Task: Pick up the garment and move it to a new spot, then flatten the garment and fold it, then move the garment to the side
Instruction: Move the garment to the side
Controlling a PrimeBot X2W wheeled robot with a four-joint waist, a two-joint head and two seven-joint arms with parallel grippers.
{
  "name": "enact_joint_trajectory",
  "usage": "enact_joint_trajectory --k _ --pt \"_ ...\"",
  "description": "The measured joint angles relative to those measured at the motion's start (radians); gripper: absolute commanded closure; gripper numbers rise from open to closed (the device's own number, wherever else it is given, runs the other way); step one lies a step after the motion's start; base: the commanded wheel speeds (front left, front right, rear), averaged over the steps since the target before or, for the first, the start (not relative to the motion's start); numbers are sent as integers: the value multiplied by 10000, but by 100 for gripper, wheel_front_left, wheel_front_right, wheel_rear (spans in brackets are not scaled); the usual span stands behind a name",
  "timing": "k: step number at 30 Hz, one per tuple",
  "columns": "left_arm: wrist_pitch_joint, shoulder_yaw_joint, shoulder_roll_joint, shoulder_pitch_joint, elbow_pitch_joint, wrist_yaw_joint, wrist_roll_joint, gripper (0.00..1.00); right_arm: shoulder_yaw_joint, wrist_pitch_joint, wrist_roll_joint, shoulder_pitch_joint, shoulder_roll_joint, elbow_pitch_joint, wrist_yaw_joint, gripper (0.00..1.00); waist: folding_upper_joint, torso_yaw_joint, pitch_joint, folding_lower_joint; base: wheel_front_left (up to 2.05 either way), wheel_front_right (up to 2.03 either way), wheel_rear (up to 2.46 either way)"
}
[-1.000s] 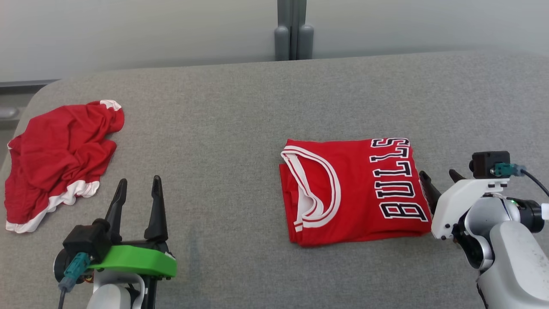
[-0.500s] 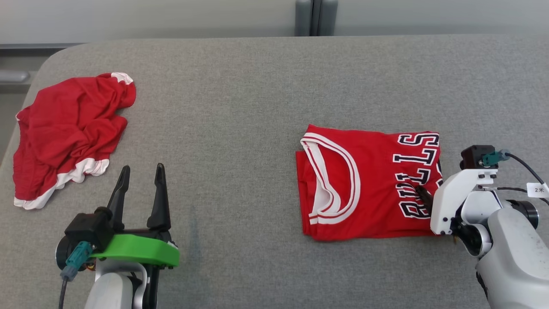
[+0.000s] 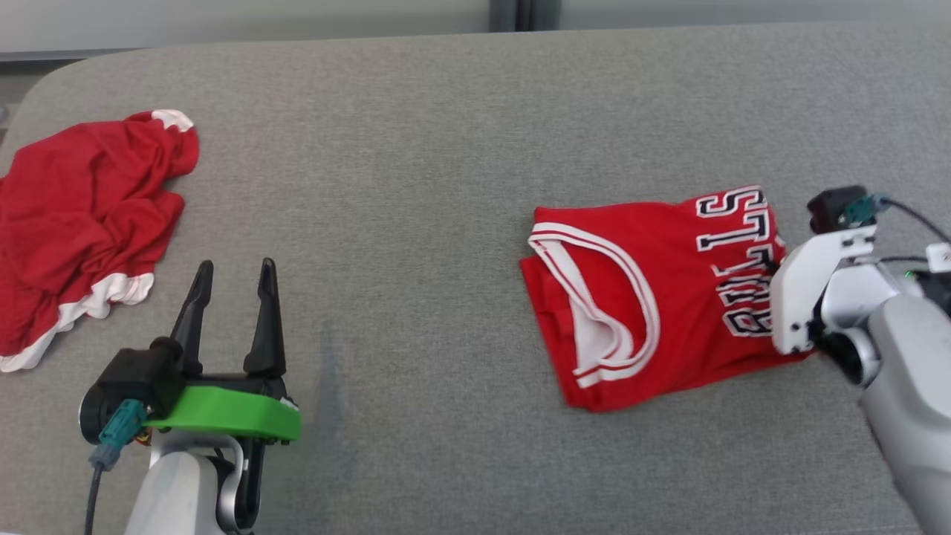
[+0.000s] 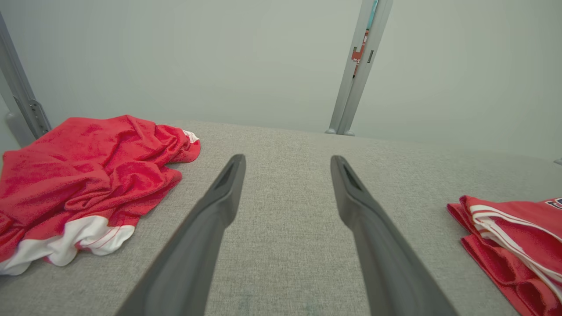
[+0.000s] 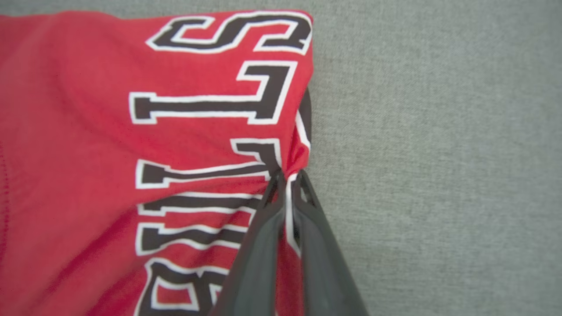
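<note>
I see right pincer (image 5: 287,179) clamped on right edge of the folded jersey (image 3: 687,297); left pincer (image 3: 235,264) stands apart, well left of it.

Matt red cloth jersey (image 3: 687,282) on a coarse grey woven cover (image 3: 416,186) — fingers (image 4: 202,228) of smooth matt dark plastic.

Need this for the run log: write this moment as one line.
phase: move folded jersey aside | right jaws: shut on its lettered edge | left jaws: open, empty | crumpled garment: far left
</note>
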Motion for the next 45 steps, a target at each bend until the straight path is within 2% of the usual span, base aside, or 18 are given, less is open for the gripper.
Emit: enact_joint_trajectory --k 7,16,21,31,32,33,38,41,45 --pt "-15 -73 228 -315 -345 0 111 0 965 -729 -10 -1088 -1967 -242 -12 100 0 -747 433 0 0 0 0" --pt "-17 -117 621 -813 -947 -2 437 0 1315 -2514 -531 -2058 -3647 520 -12 100 0 -1611 1389 0 0 0 0" --pt "-15 -201 851 -935 -1302 -2 525 0 1093 -3440 -1039 -2468 -4172 1214 -12 100 0 -1902 1995 0 0 0 0" --pt "-15 -393 1116 -1073 -1634 -2 543 0 -205 -5045 -2592 -2932 -4381 2278 -12 100 0 -2076 2877 0 0 0 0" --pt "-15 -395 1135 -1078 -1634 -2 543 0 -347 -5147 -2752 -2950 -4312 2374 -12 82 0 -2051 2913 1 0 0 0" --pt "-15 -395 1139 -1083 -1634 -2 543 0 -470 -5275 -3001 -2950 -4251 2443 -12 0 0 -2015 2931 1 0 0 0" --pt "-15 -391 1152 -1119 -1542 -2 537 0 -1241 -6050 -4259 -2997 -3967 2491 -12 0 0 -1862 2884 1 0 0 0" --pt "-15 -391 1047 -1139 -1452 -2 522 0 -1444 -6366 -4612 -2988 -3649 2485 -12 0 0 -1772 2737 1 0 0 0" --pt "-15 -332 842 -1130 -1306 -2 454 0 -2130 -6947 -4383 -2837 -2940 2349 -12 0 0 -1614 2426 1 0 0 0"
